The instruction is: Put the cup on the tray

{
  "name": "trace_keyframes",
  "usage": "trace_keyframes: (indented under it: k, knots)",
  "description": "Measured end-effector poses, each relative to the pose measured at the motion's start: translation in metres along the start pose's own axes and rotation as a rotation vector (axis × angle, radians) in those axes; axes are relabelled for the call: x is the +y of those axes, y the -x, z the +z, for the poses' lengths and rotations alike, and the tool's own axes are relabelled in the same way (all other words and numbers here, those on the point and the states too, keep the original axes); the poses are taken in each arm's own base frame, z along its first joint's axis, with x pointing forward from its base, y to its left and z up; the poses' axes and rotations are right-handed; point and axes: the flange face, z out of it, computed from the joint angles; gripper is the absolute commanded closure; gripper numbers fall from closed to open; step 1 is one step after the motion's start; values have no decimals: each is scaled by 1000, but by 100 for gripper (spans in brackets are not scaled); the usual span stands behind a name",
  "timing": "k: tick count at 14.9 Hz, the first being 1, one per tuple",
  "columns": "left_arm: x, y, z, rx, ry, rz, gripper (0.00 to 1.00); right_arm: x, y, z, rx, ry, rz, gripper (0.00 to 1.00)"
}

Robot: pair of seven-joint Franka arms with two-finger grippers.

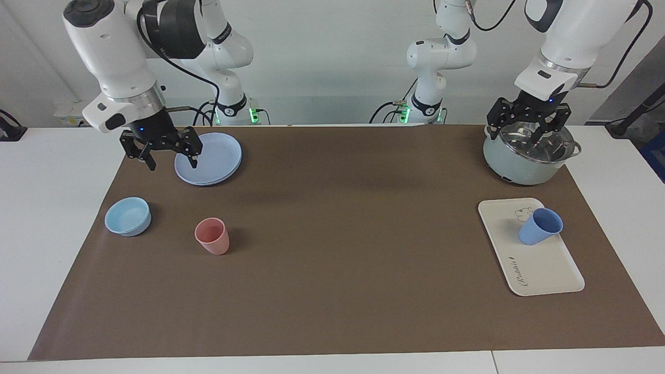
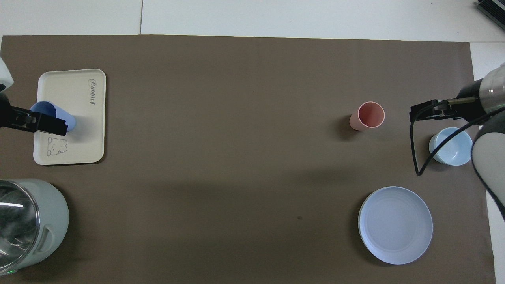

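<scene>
The periwinkle-blue cup (image 1: 540, 226) stands on the cream tray (image 1: 543, 270), at the end with the bear drawing, nearer to the robots. Nothing touches it. My left gripper (image 1: 522, 137) hangs open and empty over the tray. In the overhead view the left gripper (image 2: 42, 123) covers part of the cup (image 2: 59, 115) on the tray (image 2: 75, 98). My right gripper (image 1: 173, 165) is open and empty, raised near the pink tumbler and the light-blue bowl (image 1: 215, 153); the overhead view shows the right gripper (image 2: 428, 110) edge-on.
A salmon-pink tumbler (image 1: 212, 236) and a light-blue bowl (image 1: 128, 216) stand toward the right arm's end, farther from the robots than the plate. Overhead: tumbler (image 2: 369, 115), bowl (image 2: 451, 146), plate (image 2: 395, 225), pot (image 2: 31, 225).
</scene>
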Motion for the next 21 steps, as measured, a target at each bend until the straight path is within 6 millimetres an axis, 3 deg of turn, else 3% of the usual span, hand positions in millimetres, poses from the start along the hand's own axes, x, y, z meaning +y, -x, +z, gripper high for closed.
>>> trace_keyframes:
  k: [4, 11, 21]
  knots:
    - [1, 1, 3, -10, 1, 2, 0, 10, -3, -38, 11, 2, 14, 0]
    - [0, 4, 2, -10, 0, 0, 0, 28, 9, -29, -110, 2, 47, 0]
    - [0, 4, 3, -12, 1, 0, 0, 24, 6, -32, -83, 2, 40, 0]
